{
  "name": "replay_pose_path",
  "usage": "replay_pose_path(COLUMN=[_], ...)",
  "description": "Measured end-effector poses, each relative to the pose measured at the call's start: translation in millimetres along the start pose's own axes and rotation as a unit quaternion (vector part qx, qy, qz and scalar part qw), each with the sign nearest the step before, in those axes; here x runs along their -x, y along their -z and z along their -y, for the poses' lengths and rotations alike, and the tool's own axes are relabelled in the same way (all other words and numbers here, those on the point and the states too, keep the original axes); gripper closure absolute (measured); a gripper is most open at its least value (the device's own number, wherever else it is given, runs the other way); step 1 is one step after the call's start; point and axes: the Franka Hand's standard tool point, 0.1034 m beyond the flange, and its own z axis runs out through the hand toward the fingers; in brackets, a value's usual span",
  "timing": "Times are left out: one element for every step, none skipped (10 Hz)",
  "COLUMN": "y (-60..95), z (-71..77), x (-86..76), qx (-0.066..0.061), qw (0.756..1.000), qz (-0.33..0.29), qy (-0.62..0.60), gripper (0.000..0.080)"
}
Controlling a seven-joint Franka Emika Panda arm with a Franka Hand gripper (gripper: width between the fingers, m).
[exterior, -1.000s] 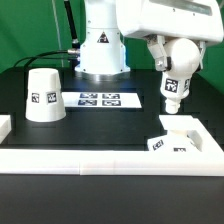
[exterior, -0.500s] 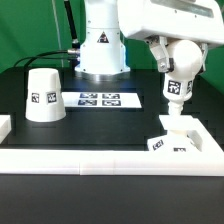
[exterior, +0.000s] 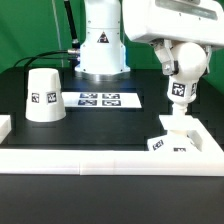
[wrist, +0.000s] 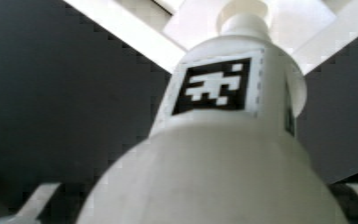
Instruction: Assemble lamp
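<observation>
My gripper [exterior: 179, 78] is shut on the white bulb [exterior: 178, 95], which hangs with its narrow end down and its tag facing the camera. The low sloped base [exterior: 172, 140] sits right under it at the exterior view's right, against the front wall. I cannot tell whether the bulb's tip touches the base's top. The cone shade [exterior: 43, 95] stands upright on the table at the exterior view's left. In the wrist view the bulb [wrist: 211, 120] fills the picture, and white fingertips show at its sides.
The marker board [exterior: 100, 99] lies flat between the shade and the base. A raised white wall [exterior: 100, 160] runs along the table's front, with a short piece [exterior: 5, 125] at the exterior view's left. The robot's white body [exterior: 100, 45] stands behind.
My gripper has carried the bulb a little toward the exterior view's right, over the base. The shade and the base have not moved.
</observation>
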Motion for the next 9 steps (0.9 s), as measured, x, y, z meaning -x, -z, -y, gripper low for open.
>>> replay_pose_path(y=[-1.7, -3.5, -6.0, -8.3, -9.8, -12.3, -14.7, -17.2, -19.2], z=[0.2, 1.0, 2.5, 3.4, 2.8, 2.7, 3.9, 6.1, 7.5], x=[1.7, 3.1, 4.7, 5.5, 6.8, 9.8, 11.9, 13.5, 12.7], qx=[-0.001, -0.002, -0.003, -0.004, -0.005, -0.006, -0.007, -0.008, -0.006], qw=[1.000, 1.000, 1.000, 1.000, 1.000, 1.000, 1.000, 1.000, 1.000], qz=[0.002, 0.003, 0.005, 0.006, 0.007, 0.010, 0.012, 0.013, 0.008], qy=[0.000, 0.000, 0.000, 0.000, 0.001, 0.001, 0.001, 0.001, 0.002], gripper=[0.0223, 0.0223, 0.0223, 0.0223, 0.0223, 0.0223, 0.0223, 0.0223, 0.0223])
